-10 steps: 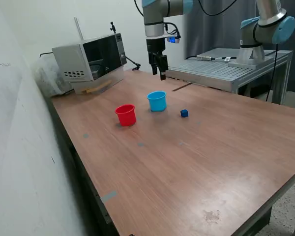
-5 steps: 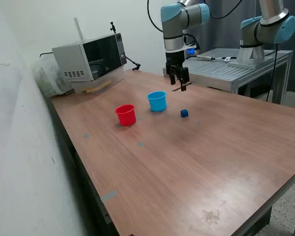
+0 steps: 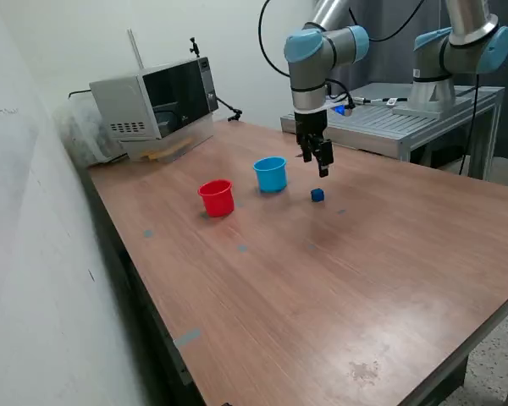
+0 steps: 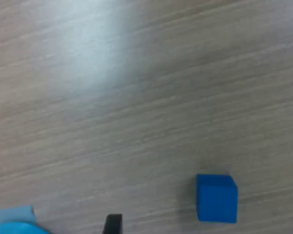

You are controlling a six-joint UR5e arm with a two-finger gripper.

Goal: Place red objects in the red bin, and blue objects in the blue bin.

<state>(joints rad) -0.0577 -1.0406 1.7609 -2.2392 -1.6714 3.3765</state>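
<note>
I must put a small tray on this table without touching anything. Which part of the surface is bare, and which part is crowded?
The wide wooden area of the table in front of the red cup, toward the near edge, is bare. It is crowded farther back: the light blue cup, the blue cube with the gripper above it, and the microwave.

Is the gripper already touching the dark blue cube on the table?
Apart. In the exterior view the gripper hangs above the blue cube, with bare table visible between them.
</note>
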